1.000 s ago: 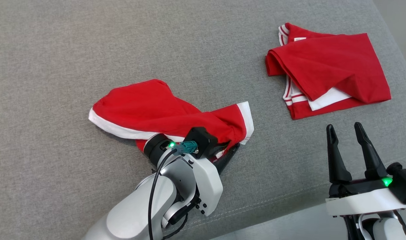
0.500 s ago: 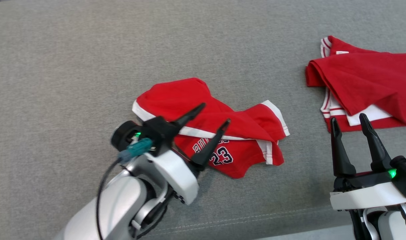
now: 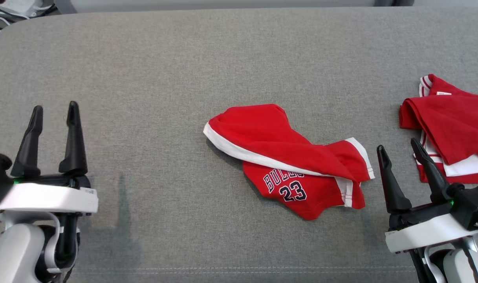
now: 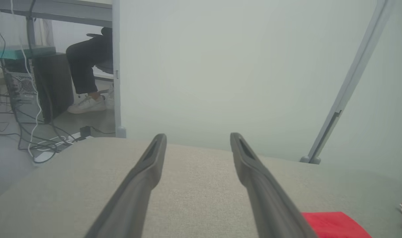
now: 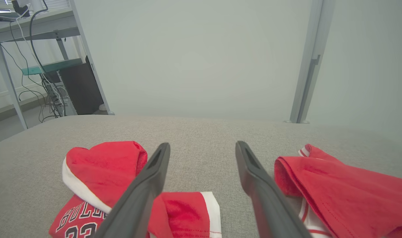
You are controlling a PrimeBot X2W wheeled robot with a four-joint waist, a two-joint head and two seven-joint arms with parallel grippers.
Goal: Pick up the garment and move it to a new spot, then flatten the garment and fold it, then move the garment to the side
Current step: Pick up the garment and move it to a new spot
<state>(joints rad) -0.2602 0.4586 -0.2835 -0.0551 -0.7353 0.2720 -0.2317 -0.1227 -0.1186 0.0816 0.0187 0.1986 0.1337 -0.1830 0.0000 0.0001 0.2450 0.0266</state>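
Surface: grey woven upholstery (image 3: pixel 144 78).
Backdrop: pale panel (image 4: pixel 220 66), grey upright post (image 5: pixel 307 66).
Beyond: desk (image 5: pixel 32 23), dark computer tower (image 5: pixel 82 89), loose cables (image 4: pixel 45 145) on floor (image 4: pixel 91 123), seated person's legs (image 4: pixel 83 66).

Folded red shirt (image 3: pixel 455 122) lies on right side of grey upholstered surface (image 3: pixel 144 78). Beyond: computer tower (image 4: pixel 55 86), floor cables (image 4: pixel 57 145), seated person's leg (image 4: pixel 82 66) and shoe (image 4: pixel 87 105).

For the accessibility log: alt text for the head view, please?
A crumpled red jersey printed with 23 lies in the middle of a grey cushion. The left end effector and right end effector stand open at the lower corners; a folded red garment lies at the right edge.
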